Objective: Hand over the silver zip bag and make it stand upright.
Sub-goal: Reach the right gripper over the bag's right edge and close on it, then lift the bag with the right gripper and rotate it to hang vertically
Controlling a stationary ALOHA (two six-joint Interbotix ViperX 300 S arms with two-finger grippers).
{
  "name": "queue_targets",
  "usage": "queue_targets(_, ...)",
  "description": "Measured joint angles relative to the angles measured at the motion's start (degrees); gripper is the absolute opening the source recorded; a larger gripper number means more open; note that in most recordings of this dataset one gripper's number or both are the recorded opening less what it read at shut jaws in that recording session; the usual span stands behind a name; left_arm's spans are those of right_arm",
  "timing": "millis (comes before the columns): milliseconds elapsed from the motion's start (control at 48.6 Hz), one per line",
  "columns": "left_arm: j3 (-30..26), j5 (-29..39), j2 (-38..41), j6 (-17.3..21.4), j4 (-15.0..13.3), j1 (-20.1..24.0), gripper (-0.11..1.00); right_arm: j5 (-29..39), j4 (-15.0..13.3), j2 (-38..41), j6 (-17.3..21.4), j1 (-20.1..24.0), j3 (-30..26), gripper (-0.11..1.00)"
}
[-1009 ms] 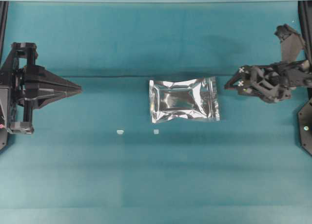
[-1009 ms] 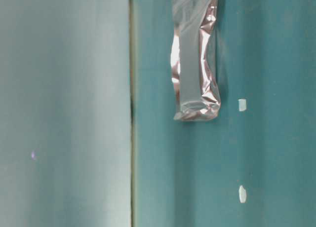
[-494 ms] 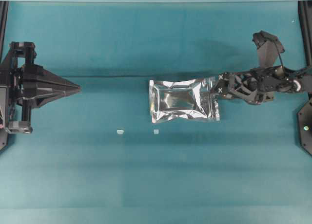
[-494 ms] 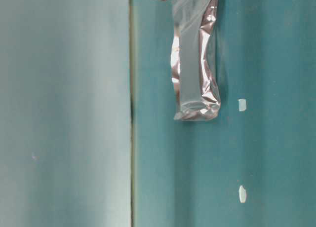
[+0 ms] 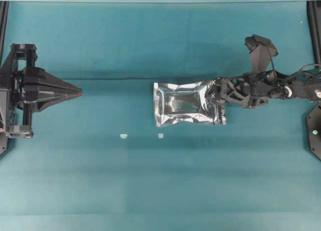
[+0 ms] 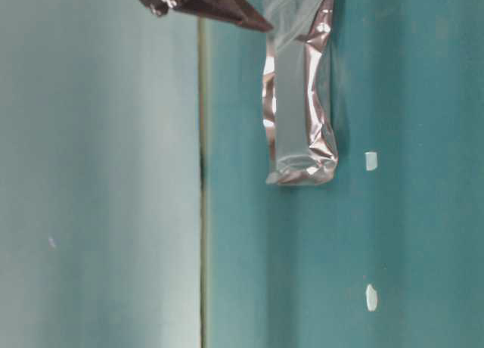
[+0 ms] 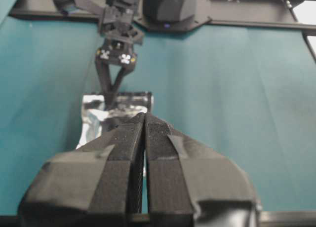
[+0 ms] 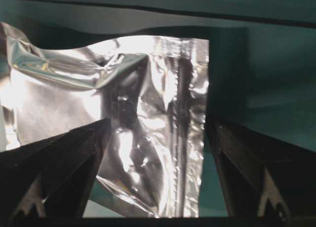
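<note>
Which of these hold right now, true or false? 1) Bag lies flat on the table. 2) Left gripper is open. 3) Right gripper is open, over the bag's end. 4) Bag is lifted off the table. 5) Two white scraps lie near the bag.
1) True. The bag lies flat on the table.
2) False. The left gripper is shut, parked away from the bag at the left edge of the overhead view.
3) True. The right gripper is open, one finger on each side of the bag's end in the right wrist view.
4) False. It rests on the table; nothing grips it yet.
5) True. Two scraps lie on the cloth beside it.
</note>
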Motion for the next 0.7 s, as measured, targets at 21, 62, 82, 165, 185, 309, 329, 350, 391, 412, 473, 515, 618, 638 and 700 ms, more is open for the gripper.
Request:
queue_targets(21,0.0,0.0,0.0,-0.1,0.0,0.0,-0.01,-0.2,0.0,0.0,0.0,0.1,-0.1,0.89)
queue_targets(62,0.0,0.0,0.0,-0.1,0.0,0.0,-0.01,-0.4,0.1,0.1,0.0,0.2,-0.2,0.89)
queue_targets(82,0.0,0.1,-0.1,0.0,0.0,0.0,-0.01,-0.4,0.1,0.2,0.0,0.2,-0.3,0.89)
queue_targets(165,0.0,0.0,-0.1,-0.1,0.0,0.0,-0.01,-0.8,0.2,0.4,0.0,0.4,-0.5,0.89)
queue_targets(185,0.0,0.0,-0.1,-0.1,0.0,0.0,-0.01,-1.0,0.2,0.5,0.0,0.4,-0.6,0.89)
queue_targets(309,0.0,0.0,-0.1,-0.1,0.0,0.0,-0.01,-1.3,0.4,1.8,0.0,1.0,-1.4,0.89)
queue_targets(329,0.0,0.0,-0.1,-0.1,0.0,0.1,-0.01,-1.3,0.5,2.0,0.0,1.1,-1.6,0.89)
queue_targets(350,0.0,0.0,-0.1,-0.1,0.0,0.1,-0.01,-1.3,0.5,2.3,0.0,1.1,-1.8,0.89)
queue_targets(391,0.0,0.0,-0.1,-0.1,0.0,0.1,-0.01,-1.3,0.5,2.8,0.0,1.5,-2.2,0.89)
queue_targets(412,0.0,0.0,-0.1,-0.1,0.0,0.1,-0.01,-1.3,0.5,3.1,-0.1,1.6,-2.4,0.89)
queue_targets(473,0.0,0.0,-0.1,-0.1,0.0,0.1,-0.01,-1.5,0.7,3.7,0.0,1.9,-2.8,0.89)
queue_targets(515,0.0,0.0,-0.1,-0.1,0.0,0.1,-0.01,-1.7,0.8,3.9,0.0,2.1,-3.0,0.89)
queue_targets(618,0.0,0.1,-0.4,-0.1,0.0,0.1,-0.01,-2.5,0.8,3.9,0.0,2.4,-3.0,0.87)
queue_targets(638,0.0,0.0,-0.4,-0.1,0.0,0.1,-0.01,-2.8,0.8,3.8,0.0,2.4,-2.8,0.86)
queue_targets(700,0.0,0.1,-0.5,-0.1,0.0,0.1,-0.01,-3.2,0.8,3.6,0.0,2.4,-2.2,0.79)
